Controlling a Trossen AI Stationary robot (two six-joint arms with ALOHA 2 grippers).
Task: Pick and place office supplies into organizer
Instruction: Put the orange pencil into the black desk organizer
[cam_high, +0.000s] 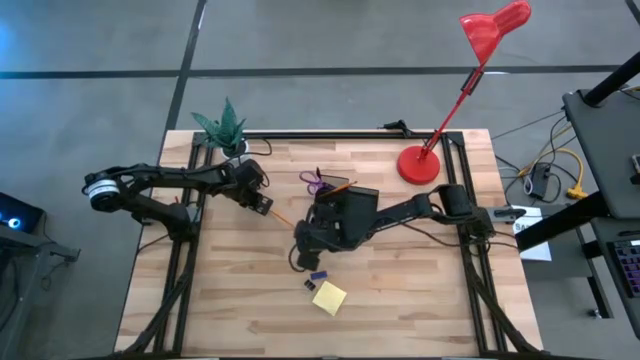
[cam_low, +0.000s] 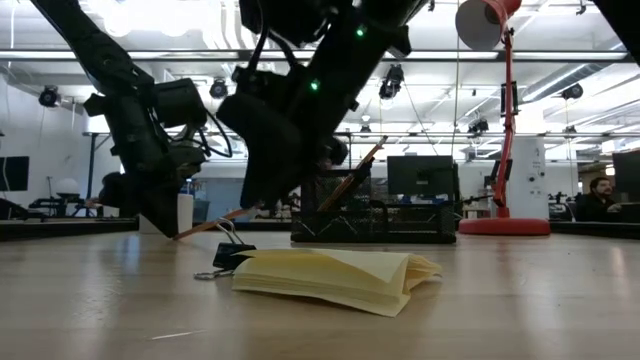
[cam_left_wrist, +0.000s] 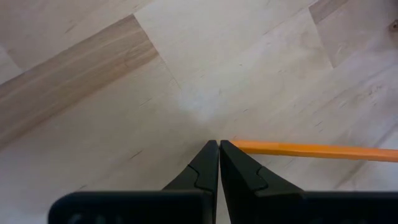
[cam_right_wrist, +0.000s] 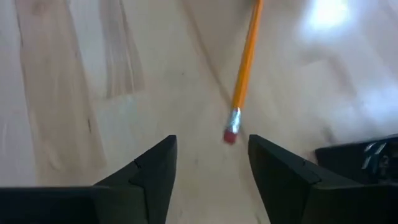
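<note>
Two grippers: both low over desk (cam_high: 420, 290)
Left gripper (cam_left_wrist: 219, 148): fingers pinching orange pencil (cam_left_wrist: 311, 150)
Right gripper (cam_right_wrist: 212, 155): fingers wide, eraser at 12 o'clock

printed letters on a white sheet right of the table, no other readable text, no labels, no brands, no nos. or signs anywhere else in view

Table (cam_high: 400, 280): pale wood planks, slight sheen, smooth. Sticky-note pad (cam_low: 335, 275): yellow paper, matt. Orange pencil (cam_right_wrist: 245, 65): glossy paint, metal ferrule. Lamp (cam_high: 420, 163): glossy red.

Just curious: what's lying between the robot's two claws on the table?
An orange pencil spans the gap between the shut left gripper and the open right gripper, seen in the high view.
</note>
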